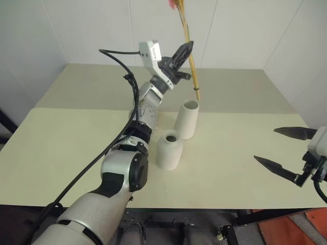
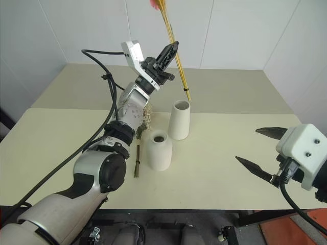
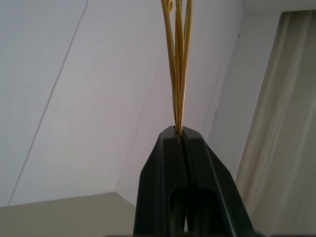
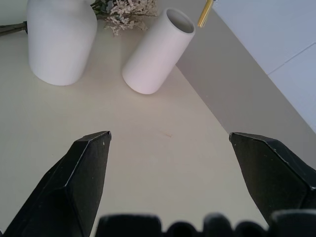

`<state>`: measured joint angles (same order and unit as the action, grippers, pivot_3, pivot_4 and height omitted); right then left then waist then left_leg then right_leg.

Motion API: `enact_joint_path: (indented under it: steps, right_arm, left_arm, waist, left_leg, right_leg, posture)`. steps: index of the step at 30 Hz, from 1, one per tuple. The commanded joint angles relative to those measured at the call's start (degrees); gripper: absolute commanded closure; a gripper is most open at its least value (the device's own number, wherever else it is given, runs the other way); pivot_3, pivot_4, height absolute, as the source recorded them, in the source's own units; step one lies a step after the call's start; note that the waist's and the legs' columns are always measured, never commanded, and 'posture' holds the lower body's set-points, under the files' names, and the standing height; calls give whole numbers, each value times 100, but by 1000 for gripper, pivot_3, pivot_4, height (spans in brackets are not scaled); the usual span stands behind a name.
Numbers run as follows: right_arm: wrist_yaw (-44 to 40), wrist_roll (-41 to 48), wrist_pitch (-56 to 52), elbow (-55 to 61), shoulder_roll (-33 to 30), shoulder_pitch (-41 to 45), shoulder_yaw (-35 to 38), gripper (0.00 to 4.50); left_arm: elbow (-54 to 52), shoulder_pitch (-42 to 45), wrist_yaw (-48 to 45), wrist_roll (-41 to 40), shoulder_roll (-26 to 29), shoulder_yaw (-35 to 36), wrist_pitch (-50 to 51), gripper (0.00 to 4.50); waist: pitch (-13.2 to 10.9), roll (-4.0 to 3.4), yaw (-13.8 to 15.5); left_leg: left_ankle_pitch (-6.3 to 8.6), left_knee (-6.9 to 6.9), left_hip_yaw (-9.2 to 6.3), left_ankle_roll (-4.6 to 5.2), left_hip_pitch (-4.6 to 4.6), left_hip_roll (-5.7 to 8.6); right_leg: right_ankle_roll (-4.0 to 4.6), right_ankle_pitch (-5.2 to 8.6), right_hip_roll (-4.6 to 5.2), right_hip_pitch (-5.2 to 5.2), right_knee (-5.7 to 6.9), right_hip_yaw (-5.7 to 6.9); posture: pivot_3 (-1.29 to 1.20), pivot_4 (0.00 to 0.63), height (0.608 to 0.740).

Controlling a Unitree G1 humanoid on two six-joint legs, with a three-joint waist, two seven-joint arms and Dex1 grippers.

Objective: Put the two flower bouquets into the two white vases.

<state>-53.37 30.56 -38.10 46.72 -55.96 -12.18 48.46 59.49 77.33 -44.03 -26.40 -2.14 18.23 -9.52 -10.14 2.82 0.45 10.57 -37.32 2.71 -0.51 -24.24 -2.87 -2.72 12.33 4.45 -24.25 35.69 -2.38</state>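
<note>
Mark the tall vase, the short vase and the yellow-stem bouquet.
tall vase [image 1: 187,121], left eye view, side wall
short vase [image 2: 159,151], right eye view, body below the mouth
yellow-stem bouquet [image 1: 193,64], left eye view, stems above the tie

Even, diffuse light, bright without glare, falls from above on the pale table [image 1: 61,153]. Shadows are soft and short: a faint one sits at the foot of the taller vase [image 1: 187,119] below the left gripper [image 1: 180,62], another under the shorter vase [image 1: 169,149]. Both head views are sharp, with slight bowing of the table's edges toward the corners. In the right wrist view the right gripper's [image 4: 170,148] near fingers [image 4: 79,177] look sharp (the table beyond is crisp too).
</note>
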Motion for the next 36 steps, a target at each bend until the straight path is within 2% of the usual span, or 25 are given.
enact_joint_path:
  steps: [1,11,15,27,30,36]
  right_arm:
    - [107,2,-13,63,-24,47,203,0]
    - [125,-160,122,-101,-47,45,80,0]
    - [139,-218,160,-135,-24,38,41,0]
    - [195,-285,125,-66,86,-18,72,0]
    - [197,-296,113,-55,93,-38,93,0]
    - [164,-334,108,-74,71,-85,163,0]
  left_arm:
    - [-103,-22,-132,167,27,-146,-160,4481]
    - [-296,-215,-267,302,120,-282,-198,4481]
    - [-458,-176,-197,100,56,-158,-120,4481]
    - [-290,-505,-552,682,174,-717,-216,4481]
    - [-331,-582,-621,831,193,-861,-223,3858]
    - [-430,-689,-633,1205,431,-1168,-125,1845]
  waist:
    - [0,0,5]
    - [0,0,13]
    - [0,0,16]
    - [0,-1,12]
    - [0,-1,14]
    - [1,-1,-1]
  left_leg:
    - [0,0,-1,0,0,0]
    - [0,0,-2,0,1,0]
    - [0,0,-3,0,-1,0]
    - [0,0,-3,0,0,0]
    - [0,0,-3,0,0,0]
    - [0,0,-4,0,1,0]
  right_leg:
    - [0,0,0,0,0,0]
    - [0,0,0,2,0,1]
    - [0,0,0,0,0,1]
    - [0,0,0,1,1,1]
    - [0,0,0,0,1,1]
    - [0,0,-1,1,1,0]
  posture:
    - [0,150,740]
    - [0,150,740]
    - [0,150,740]
    - [0,150,740]
    - [0,150,740]
    - [0,150,740]
